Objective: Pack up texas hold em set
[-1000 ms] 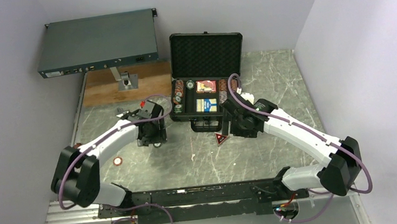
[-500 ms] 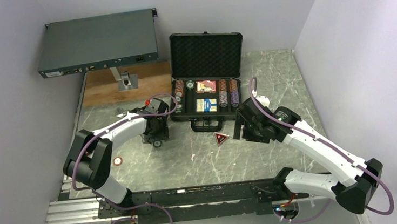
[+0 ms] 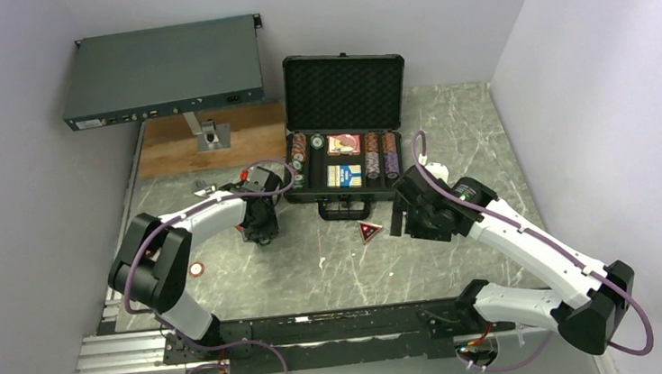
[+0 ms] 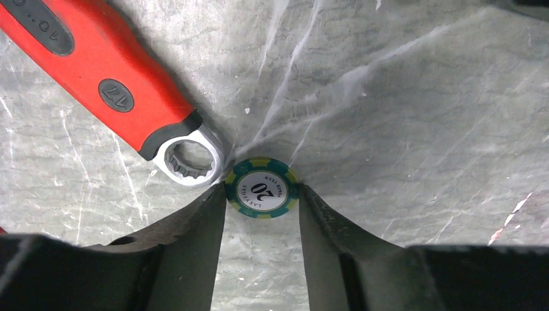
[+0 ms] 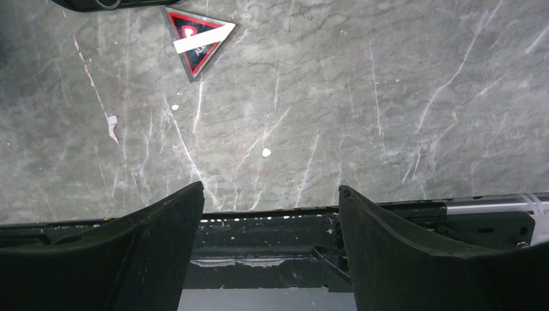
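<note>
arms (image 3: pixel 206 216) are white shells w/ chunky black joints (image 3: pixel 147 277), purple cables (image 3: pixel 262 165) looped along, matte black pincer fingers (image 4: pixel 194 243)

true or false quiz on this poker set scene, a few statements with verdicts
1. The case is closed. False: its lid stands open, with chips and cards inside.
2. A green poker chip marked 20 lies between the fingers of the left gripper. True.
3. The right gripper holds the red triangular token. False: it is open and empty, and the token lies on the table apart from it.
4. The ring end of the wrench lies right beside the green chip. True.
5. A second chip lies loose on the table near the left arm. True.
</note>
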Robot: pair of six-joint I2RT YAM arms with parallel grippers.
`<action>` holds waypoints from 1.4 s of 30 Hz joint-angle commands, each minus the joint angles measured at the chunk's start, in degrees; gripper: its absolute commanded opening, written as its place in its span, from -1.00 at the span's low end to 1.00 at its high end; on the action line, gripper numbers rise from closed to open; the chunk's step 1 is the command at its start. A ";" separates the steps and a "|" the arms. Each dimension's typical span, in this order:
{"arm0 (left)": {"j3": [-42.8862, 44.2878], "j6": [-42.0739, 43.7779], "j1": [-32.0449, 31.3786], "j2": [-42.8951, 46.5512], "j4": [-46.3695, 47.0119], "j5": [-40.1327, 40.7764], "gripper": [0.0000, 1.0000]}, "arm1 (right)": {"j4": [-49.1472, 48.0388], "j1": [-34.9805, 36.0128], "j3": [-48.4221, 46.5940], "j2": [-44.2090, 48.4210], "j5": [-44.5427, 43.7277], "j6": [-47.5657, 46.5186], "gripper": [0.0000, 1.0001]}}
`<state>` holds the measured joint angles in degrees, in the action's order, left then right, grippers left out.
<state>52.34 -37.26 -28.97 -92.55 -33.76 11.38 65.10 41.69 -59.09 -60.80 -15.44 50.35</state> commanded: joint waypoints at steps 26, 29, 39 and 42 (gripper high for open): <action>0.65 1.70 -2.20 11.89 -3.83 1.79 -0.51 | -2.55 -0.34 -4.98 -4.66 -0.73 0.18 0.55; -0.01 1.45 -2.40 12.53 -4.02 2.87 0.09 | -2.70 -0.38 -5.07 -4.83 -0.66 0.38 0.55; -2.74 4.41 -2.32 6.68 2.90 0.32 0.25 | -2.14 -0.38 -4.85 -4.92 0.41 0.88 0.54; -3.01 4.89 -2.19 4.99 4.45 -0.14 0.31 | -1.36 -0.38 -4.76 -4.54 0.41 1.21 0.54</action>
<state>49.87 -33.85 -31.11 -85.82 -32.86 12.34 63.11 41.43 -61.93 -66.02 -14.96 50.52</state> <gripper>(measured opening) 0.638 0.773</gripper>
